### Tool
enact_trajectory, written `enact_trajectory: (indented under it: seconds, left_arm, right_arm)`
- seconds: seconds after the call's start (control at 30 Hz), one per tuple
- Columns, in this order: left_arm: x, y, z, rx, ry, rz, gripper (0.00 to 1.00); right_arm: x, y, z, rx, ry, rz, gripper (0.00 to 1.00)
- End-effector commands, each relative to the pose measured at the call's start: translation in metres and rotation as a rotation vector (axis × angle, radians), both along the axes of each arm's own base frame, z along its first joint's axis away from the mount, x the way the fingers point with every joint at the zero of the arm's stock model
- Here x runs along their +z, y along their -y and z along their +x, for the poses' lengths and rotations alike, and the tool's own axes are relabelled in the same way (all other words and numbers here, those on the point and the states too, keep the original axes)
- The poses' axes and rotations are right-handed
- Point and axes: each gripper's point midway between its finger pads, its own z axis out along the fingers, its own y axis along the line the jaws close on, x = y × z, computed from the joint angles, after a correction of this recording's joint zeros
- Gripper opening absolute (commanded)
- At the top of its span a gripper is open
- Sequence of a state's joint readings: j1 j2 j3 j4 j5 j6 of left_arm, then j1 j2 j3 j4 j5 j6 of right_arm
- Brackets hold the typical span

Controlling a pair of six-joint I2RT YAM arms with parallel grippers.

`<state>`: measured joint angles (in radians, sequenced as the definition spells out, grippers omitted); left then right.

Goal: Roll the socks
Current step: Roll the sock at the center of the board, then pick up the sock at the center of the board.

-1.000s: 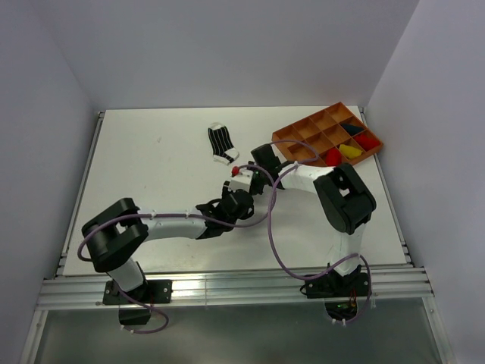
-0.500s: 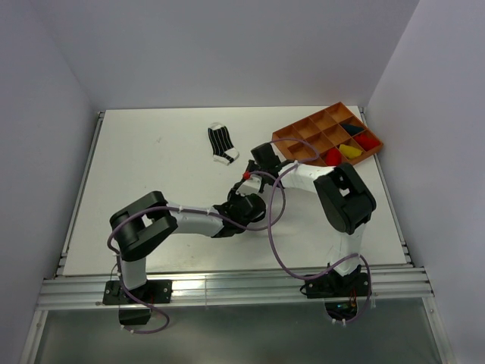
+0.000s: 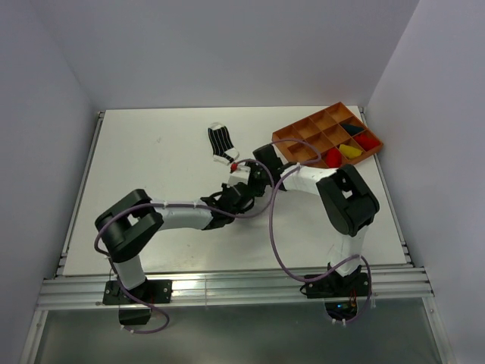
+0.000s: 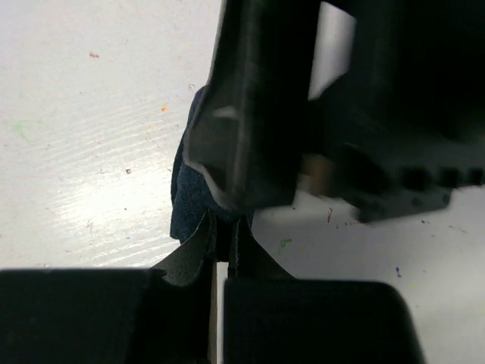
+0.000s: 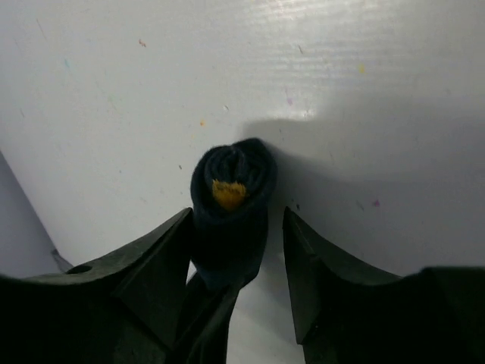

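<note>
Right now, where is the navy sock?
The navy sock sits rolled up on the table, inside the open right tool in the right wrist view; the left wrist view shows the left tool pinching its fabric.

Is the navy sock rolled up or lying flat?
Rolled up: in the right wrist view the navy sock is wound into a tight spiral.

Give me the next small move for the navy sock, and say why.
Probably close the right hand on the navy sock: the sock is rolled, the jaws stand open either side of it, and the left hand is shut on its fabric.
</note>
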<state>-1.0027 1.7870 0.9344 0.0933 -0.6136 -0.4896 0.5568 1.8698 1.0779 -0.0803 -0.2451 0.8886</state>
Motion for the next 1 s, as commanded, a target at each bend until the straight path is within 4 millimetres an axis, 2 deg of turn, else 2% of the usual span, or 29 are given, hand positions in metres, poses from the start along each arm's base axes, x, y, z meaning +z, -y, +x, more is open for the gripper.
enact_trajectory:
  seconds: [0.0, 0.03, 0.07, 0.1, 0.13, 0.2, 0.27, 0.3, 0.37, 0.67, 0.9, 0.97]
  left_arm:
    - [-0.013, 0.001, -0.017, -0.068, -0.194, -0.154, 0.01]
    - [-0.007, -0.003, -0.014, -0.054, -0.199, -0.198, 0.01]
    - [-0.004, 0.002, -0.018, -0.084, -0.234, -0.248, 0.01]
    - [-0.006, -0.002, -0.021, -0.085, -0.255, -0.271, 0.01]
    - [0.003, -0.003, -0.015, -0.074, -0.259, -0.338, 0.01]
    - [0.002, -0.003, -0.021, -0.102, -0.316, -0.409, 0.01]
    - [0.006, -0.008, -0.012, -0.075, -0.333, -0.487, 0.01]
    - [0.003, -0.008, -0.017, -0.092, -0.372, -0.514, 0.01]
    - [0.004, -0.011, -0.012, -0.078, -0.386, -0.568, 0.01]
    - [-0.007, -0.016, -0.015, -0.055, -0.486, -0.689, 0.01]
    - [-0.014, -0.020, -0.022, -0.031, -0.545, -0.782, 0.01]
    - [-0.015, -0.019, -0.023, -0.026, -0.558, -0.816, 0.01]
  right_arm:
    - [0.026, -0.004, -0.003, -0.004, 0.073, 0.054, 0.62]
    - [0.030, -0.003, -0.003, -0.016, 0.087, 0.061, 0.65]
    - [0.035, -0.005, 0.001, -0.022, 0.115, 0.083, 0.67]
    - [0.033, -0.004, -0.001, -0.029, 0.110, 0.089, 0.68]
    - [0.035, -0.004, 0.000, -0.035, 0.118, 0.097, 0.68]
    - [0.036, -0.006, 0.000, -0.038, 0.121, 0.114, 0.69]
    - [0.033, -0.009, -0.001, -0.033, 0.119, 0.116, 0.69]
    - [0.032, -0.009, -0.002, -0.035, 0.112, 0.116, 0.69]
    - [0.028, -0.013, -0.002, -0.027, 0.103, 0.116, 0.69]
    - [0.008, -0.028, -0.010, -0.010, 0.056, 0.082, 0.69]
    - [-0.006, -0.027, -0.009, -0.010, 0.039, 0.049, 0.68]
    - [-0.012, -0.027, -0.009, 0.001, 0.027, 0.033, 0.64]
